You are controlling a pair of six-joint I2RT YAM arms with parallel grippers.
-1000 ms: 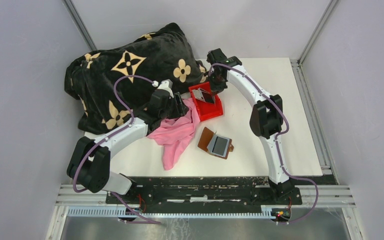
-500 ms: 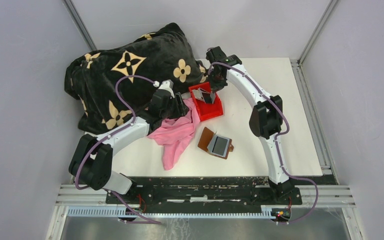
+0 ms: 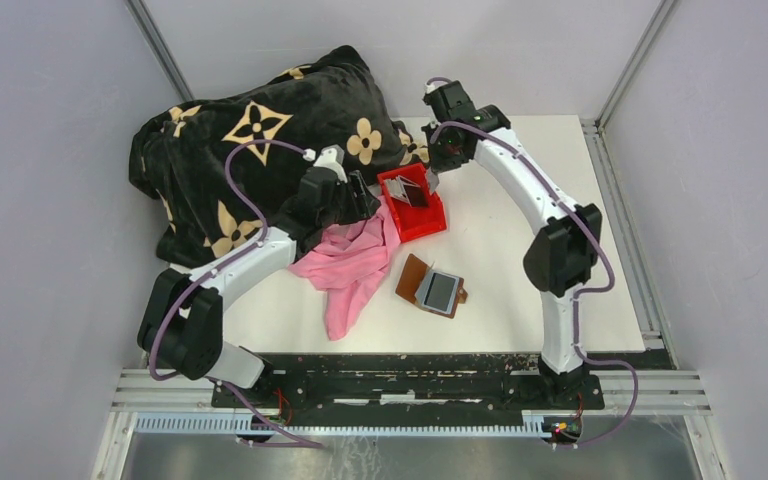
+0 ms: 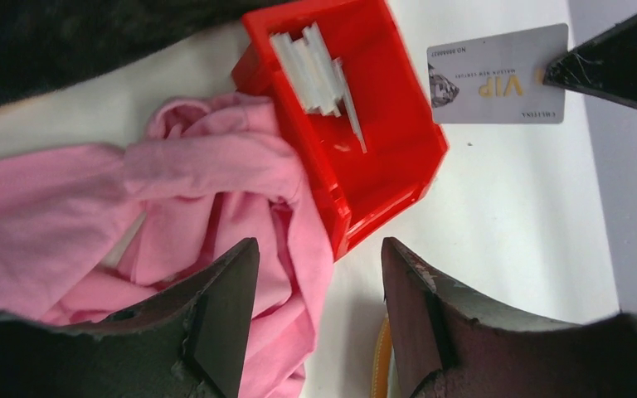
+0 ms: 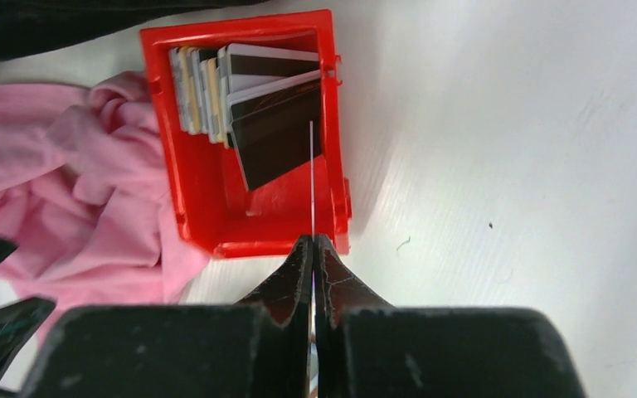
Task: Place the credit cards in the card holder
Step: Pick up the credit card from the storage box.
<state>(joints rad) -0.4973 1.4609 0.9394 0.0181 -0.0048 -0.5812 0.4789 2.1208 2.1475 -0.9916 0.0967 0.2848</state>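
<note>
While the right gripper [image 5: 313, 245] pinches 1 silver VIP card [image 4: 498, 73] by a short edge, fingers pressed flat on it, the card sits at the right wall of the red bin [image 5: 177, 166]. The right wrist view shows it edge-on as a thin line.

Other credit cards [image 5: 240, 91] stand on edge in the bin's far end, some leaning.

Left gripper [image 4: 319, 319]: jaws spread wide, holding nothing, over the pink cloth [image 4: 66, 207] and the bin's near corner.

Card holder [image 3: 415, 278]: lies open on the white table [image 3: 520, 260], nearer the arm bases than the bin, just beside the cloth's tail. 1 grey card [image 3: 441, 290] rests on its open face.

Black blanket [image 3: 250, 150] with tan flowers is heaped far left.
</note>
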